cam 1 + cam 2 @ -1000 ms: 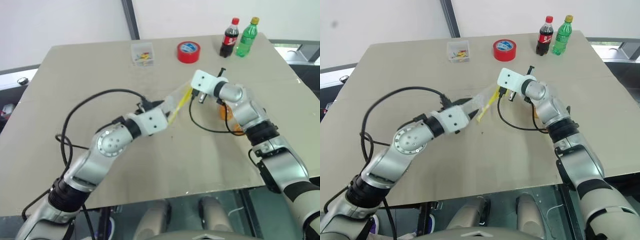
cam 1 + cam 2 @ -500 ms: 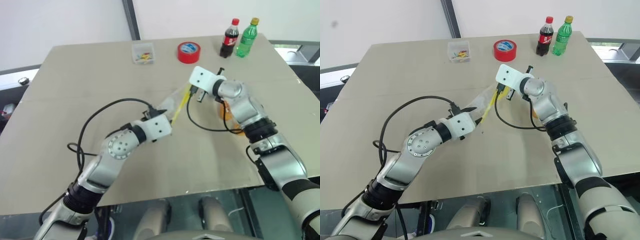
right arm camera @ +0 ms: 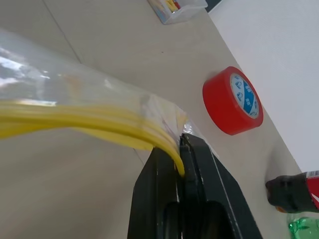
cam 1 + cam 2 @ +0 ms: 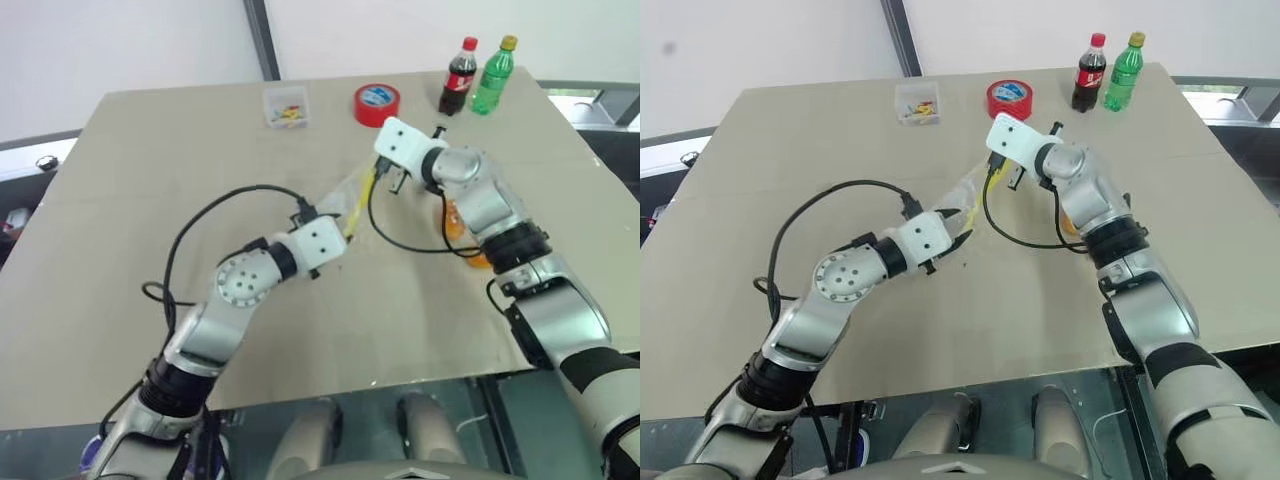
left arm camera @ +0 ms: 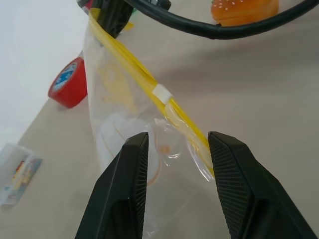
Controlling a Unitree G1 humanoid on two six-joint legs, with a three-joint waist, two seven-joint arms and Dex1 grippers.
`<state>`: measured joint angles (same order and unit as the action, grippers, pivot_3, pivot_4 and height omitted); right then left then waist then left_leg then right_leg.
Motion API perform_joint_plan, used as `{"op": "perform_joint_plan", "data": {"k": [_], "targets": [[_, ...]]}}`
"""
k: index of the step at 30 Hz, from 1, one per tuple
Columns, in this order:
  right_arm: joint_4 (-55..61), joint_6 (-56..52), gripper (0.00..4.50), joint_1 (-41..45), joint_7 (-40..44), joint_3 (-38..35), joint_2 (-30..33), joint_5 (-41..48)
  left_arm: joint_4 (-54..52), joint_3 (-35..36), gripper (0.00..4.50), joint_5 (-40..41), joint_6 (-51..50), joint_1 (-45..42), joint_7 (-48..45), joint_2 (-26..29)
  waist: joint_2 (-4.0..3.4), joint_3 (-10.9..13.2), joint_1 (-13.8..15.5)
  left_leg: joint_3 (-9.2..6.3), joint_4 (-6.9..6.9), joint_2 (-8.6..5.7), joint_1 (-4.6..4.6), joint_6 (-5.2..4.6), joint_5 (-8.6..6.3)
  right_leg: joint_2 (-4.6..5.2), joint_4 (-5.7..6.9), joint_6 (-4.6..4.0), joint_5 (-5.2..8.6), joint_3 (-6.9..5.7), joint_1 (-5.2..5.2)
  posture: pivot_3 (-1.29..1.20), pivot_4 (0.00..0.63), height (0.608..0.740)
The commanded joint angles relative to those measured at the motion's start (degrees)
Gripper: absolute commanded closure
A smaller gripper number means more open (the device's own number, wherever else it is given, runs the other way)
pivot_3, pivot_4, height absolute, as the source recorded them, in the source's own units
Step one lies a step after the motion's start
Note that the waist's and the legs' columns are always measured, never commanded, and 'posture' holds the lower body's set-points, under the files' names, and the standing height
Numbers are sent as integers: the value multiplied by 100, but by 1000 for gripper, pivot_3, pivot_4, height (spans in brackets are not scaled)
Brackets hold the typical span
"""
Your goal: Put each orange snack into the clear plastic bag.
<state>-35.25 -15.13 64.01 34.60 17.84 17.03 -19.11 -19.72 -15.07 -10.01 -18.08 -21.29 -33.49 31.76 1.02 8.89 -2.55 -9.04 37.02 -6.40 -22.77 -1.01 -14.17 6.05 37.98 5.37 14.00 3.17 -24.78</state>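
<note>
**Only the right claw holds the bag over the table**

Left gripper [image 5: 174, 164] has its two black fingers [image 5: 122, 199] parted, with the lower end of the clear plastic bag [image 5: 124, 119] running between them; the film touches the fingers, yet they do not pinch it. From there the bag rises slantwise above the table [image 4: 150, 170], its yellow strip [image 5: 149, 89] taut along the mouth. At the upper end the right gripper [image 3: 180, 164] is clamped tight on the corner of that strip, fingers pressed together with the yellow edge caught between them.

Further right, just behind the right forearm, one orange snack [image 4: 455, 218] lies on the table, partly hidden by the arm and its black cable [image 4: 410, 245]; a second orange piece [image 4: 480, 262] peeks out beside it. Both lie outside the bag.

Along the far edge stand a small clear box [image 4: 284, 105], a red tape roll [image 4: 377, 103], a cola bottle [image 4: 460, 76] and a green bottle [image 4: 494, 76], all well apart from the bag.
</note>
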Motion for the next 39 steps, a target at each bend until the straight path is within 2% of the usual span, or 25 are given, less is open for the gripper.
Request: {"op": "perform_joint_plan", "data": {"k": [1,10,14,20,39], "targets": [[-60,101,4500,272,-38,-121,4,81,-183,58,2500,-95,147,-87,42,-39,0,0,0,0,0,0,-1,0,0,0,0,0,0,1,0,0,150,740],[-200,78,4500,357,-33,-108,-5,143,-183,10,2500,-321,204,-106,67,-112,0,0,-3,-2,1,0,-1,0,0,0,2,0,0,-1,-1,0,150,740],[-394,109,4500,457,-62,-119,-29,178,-312,165,2500,5,-62,-81,-66,-282,0,0,-4,-1,2,0,-1,0,0,0,2,0,0,0,0,0,150,740],[-747,235,4500,656,-116,-137,-72,210,-244,230,2500,4,-152,-179,-77,-288,-1,0,-16,-3,5,0,-1,0,0,-1,5,0,0,-1,-1,0,150,740],[-1254,454,4500,1134,-351,-357,-224,469,162,65,2500,-412,301,-75,206,-348,-1,-1,-19,-3,7,0,-2,0,0,-1,6,0,-1,-1,-1,0,150,740]]}}
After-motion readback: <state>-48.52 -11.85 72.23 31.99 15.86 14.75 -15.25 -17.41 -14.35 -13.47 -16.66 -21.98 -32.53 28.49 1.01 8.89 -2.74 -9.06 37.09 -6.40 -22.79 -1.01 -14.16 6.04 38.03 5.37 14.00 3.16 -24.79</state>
